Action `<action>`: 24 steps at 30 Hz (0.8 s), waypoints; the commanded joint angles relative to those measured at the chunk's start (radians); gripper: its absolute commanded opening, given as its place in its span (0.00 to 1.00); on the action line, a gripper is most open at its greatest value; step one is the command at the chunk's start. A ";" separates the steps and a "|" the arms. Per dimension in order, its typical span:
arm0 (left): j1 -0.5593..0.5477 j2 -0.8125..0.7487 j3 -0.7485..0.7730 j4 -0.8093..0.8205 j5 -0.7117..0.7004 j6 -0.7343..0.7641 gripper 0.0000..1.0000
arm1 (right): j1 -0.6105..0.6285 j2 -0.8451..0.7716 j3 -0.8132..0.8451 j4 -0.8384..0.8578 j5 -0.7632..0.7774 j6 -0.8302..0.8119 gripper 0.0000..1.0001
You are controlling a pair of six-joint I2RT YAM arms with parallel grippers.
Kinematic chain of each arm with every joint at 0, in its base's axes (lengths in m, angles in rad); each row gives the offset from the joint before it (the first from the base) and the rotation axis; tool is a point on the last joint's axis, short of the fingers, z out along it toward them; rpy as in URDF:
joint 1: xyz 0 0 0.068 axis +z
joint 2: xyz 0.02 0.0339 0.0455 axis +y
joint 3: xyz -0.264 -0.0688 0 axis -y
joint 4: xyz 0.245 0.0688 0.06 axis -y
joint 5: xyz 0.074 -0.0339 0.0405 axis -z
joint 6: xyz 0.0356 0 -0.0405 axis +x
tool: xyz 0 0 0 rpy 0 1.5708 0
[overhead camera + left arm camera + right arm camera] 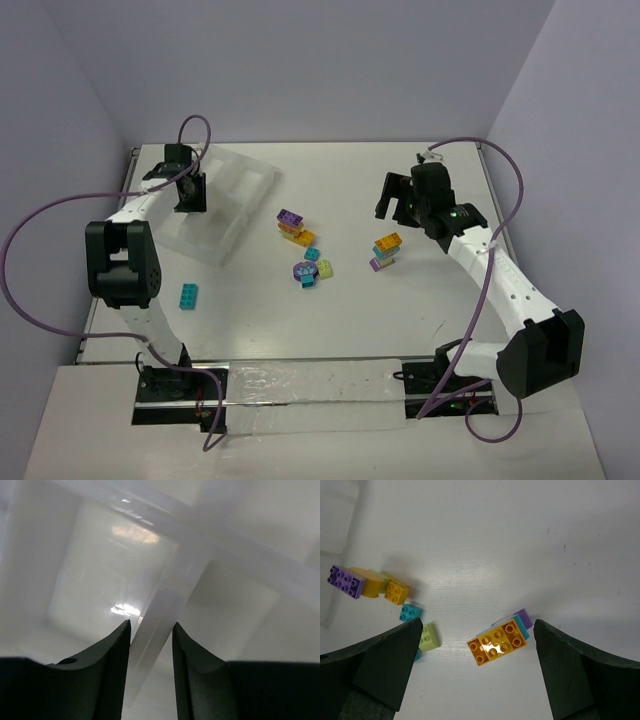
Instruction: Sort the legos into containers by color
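Observation:
The containers are the compartments of one white translucent tray (243, 184) at the far left; those in sight hold no brick. My left gripper (190, 200) reaches down into it, jaws narrowed around the tray's divider wall (167, 597), left gripper (151, 626). Legos lie mid-table: a purple-and-orange stack (293, 226), a mixed clump (306, 271) with a lime brick (325, 268), a lone teal brick (188, 295), and an orange-topped stack (385, 250). My right gripper (477, 625) hangs open above that stack, whose orange brick (497, 642) sits over teal and purple ones.
In the right wrist view a purple brick (345, 580), a small orange brick (396, 592), a teal one (410, 612) and a lime one (428, 636) lie to the left of the fingers. White walls close in the table at the back and sides.

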 commanded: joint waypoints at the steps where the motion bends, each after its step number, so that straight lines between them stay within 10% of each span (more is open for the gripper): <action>1: 0.004 -0.049 -0.019 0.064 0.024 -0.079 0.35 | 0.000 0.014 0.057 0.004 0.001 0.005 1.00; 18: -0.109 0.007 0.088 0.080 0.051 -0.247 0.20 | 0.001 0.010 0.039 0.008 0.003 0.016 1.00; 24: -0.137 0.044 0.129 0.061 -0.033 -0.348 0.47 | 0.001 -0.001 0.033 0.004 0.002 0.016 1.00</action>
